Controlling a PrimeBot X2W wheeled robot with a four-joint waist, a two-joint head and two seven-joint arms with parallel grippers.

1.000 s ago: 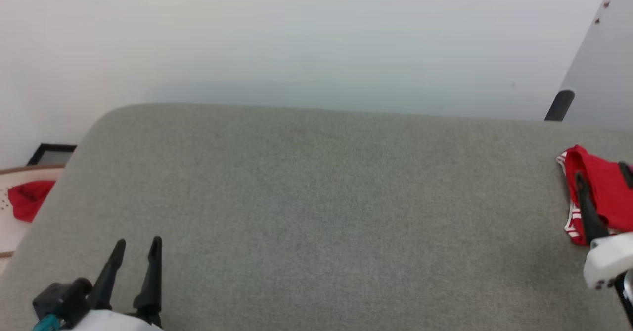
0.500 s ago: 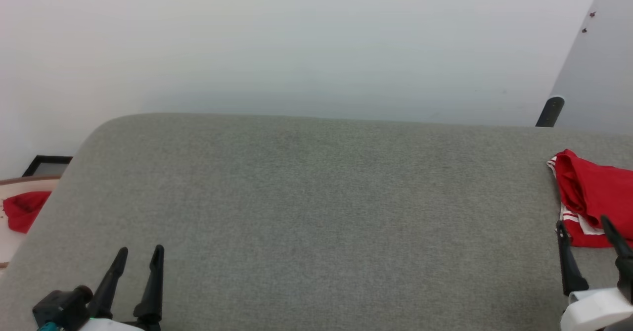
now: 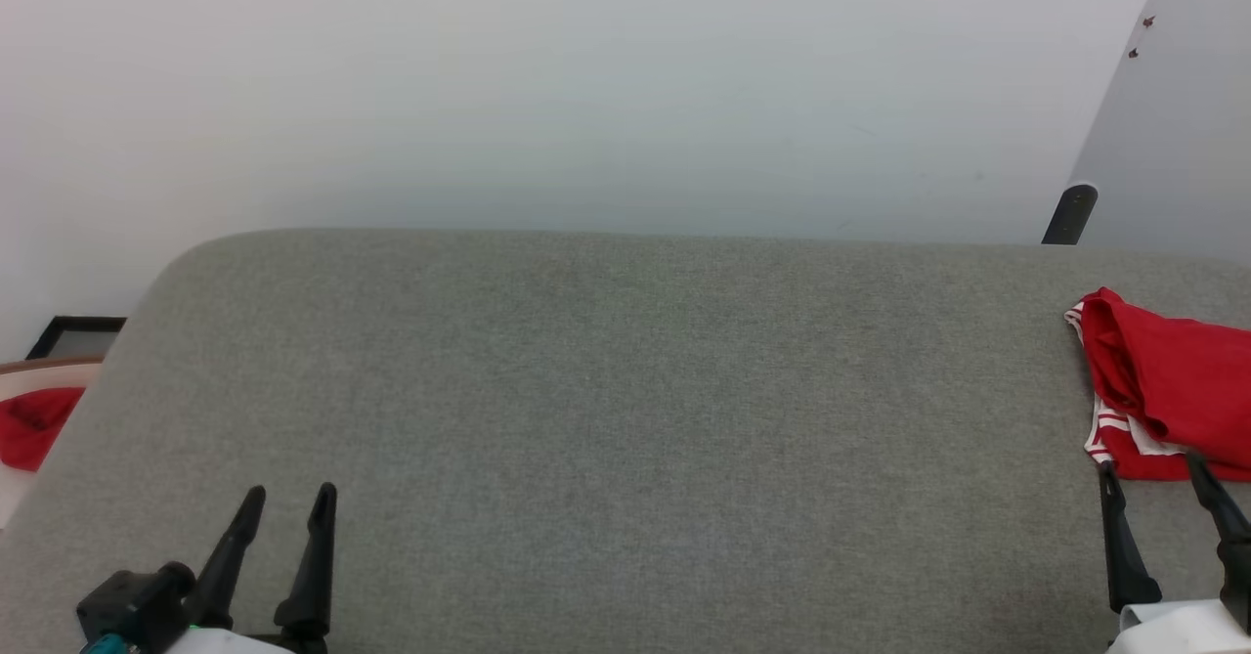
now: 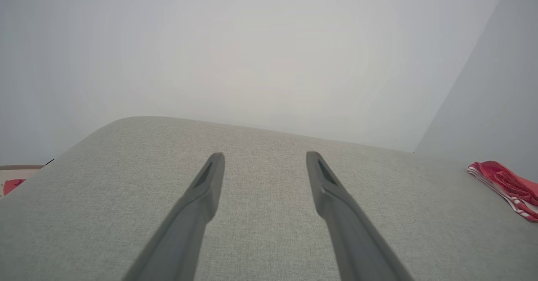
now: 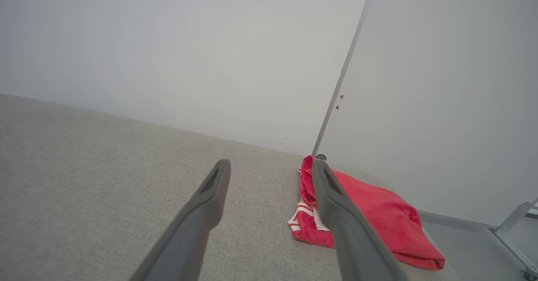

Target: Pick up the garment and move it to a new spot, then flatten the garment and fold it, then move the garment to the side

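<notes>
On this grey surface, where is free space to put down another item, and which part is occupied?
The grey surface is bare across its whole middle, from the left end effector to the right end effector and back to the white wall. Only the right end is crowded: the red garment lies there, close to the right end effector.

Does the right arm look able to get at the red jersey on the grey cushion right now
Probably yes. The right claw stands open right by the near edge of the jersey, with nothing lying on the grey cushion between them, so the way looks free.
</notes>
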